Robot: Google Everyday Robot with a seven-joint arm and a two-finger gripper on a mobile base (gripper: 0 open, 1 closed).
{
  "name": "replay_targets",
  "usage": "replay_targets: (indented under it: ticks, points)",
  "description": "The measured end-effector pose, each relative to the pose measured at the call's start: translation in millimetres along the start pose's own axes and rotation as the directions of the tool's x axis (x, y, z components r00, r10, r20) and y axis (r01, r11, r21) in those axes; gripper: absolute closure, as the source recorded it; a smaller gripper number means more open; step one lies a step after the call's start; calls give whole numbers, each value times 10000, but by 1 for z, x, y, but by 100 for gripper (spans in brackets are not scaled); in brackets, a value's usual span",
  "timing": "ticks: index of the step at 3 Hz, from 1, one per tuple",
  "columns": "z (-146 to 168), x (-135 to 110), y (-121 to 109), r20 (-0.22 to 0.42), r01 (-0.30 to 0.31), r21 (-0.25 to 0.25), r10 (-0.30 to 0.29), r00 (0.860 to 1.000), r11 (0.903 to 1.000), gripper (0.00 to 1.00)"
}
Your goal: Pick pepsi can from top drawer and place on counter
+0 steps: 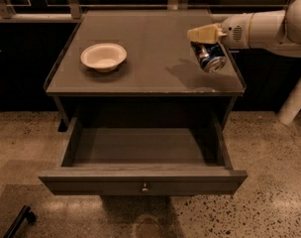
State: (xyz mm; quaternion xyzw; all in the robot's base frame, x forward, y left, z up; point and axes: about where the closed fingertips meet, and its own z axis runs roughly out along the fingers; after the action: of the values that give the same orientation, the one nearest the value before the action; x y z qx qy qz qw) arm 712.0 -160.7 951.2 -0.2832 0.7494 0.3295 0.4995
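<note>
The pepsi can is dark blue with a silver end, tilted, and held above the right part of the counter. My gripper comes in from the right on a white arm and is shut on the can, its pale fingers over the can's top. The can casts a shadow on the counter to its left. The top drawer stands pulled open below, with a small round knob at the centre of its front panel. The drawer's inside shows no object.
A white bowl sits on the left part of the counter. A speckled floor surrounds the cabinet. A white post stands at the right. A dark bar lies at the lower left. Dark cabinets and a rail run behind.
</note>
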Motion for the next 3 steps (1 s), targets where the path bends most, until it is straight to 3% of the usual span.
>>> replay_targets:
  ticks: [2, 3]
  points:
    - [37, 9, -34, -199, -287, 1, 287, 9994, 9996, 100]
    - [37, 9, -35, -194, -285, 0, 285, 9994, 9996, 81]
